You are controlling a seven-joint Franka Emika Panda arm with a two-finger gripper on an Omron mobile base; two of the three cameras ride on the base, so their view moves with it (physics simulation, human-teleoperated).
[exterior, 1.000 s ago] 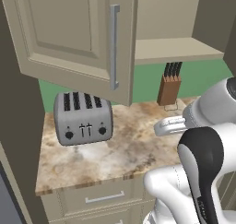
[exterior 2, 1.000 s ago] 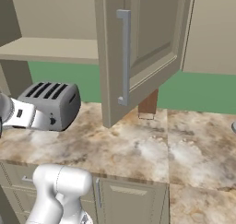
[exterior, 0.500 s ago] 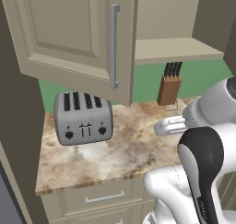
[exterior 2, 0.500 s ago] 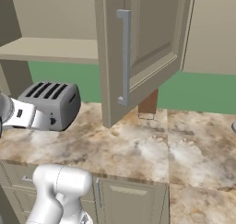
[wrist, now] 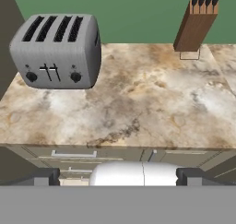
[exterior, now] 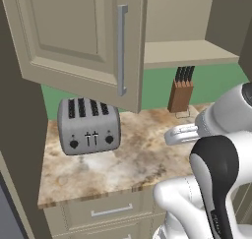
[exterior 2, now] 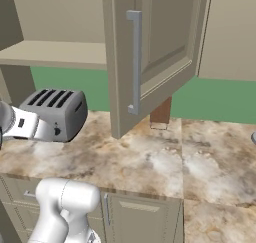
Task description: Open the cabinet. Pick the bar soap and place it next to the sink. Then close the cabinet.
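Note:
One cabinet door (exterior: 74, 41) hangs wide open over the counter, its long silver bar handle (exterior: 122, 51) facing me; a second open door (exterior 2: 160, 52) with its own handle (exterior 2: 134, 62) appears in the right base view. The shelf (exterior: 189, 53) inside looks bare where I can see it. The bar soap and the sink are out of view. My gripper (wrist: 118, 177) is open, its two dark fingertips (wrist: 46, 176) far apart with nothing between them. It hovers at the counter's front edge, looking across the stone top toward the back wall.
A silver four-slot toaster (exterior: 88, 125) stands at the counter's left. A wooden knife block (exterior: 180, 91) stands against the green back wall. Beige drawers (exterior: 110, 211) run under the marbled counter (exterior: 128, 159). One open door overhangs the space above the toaster.

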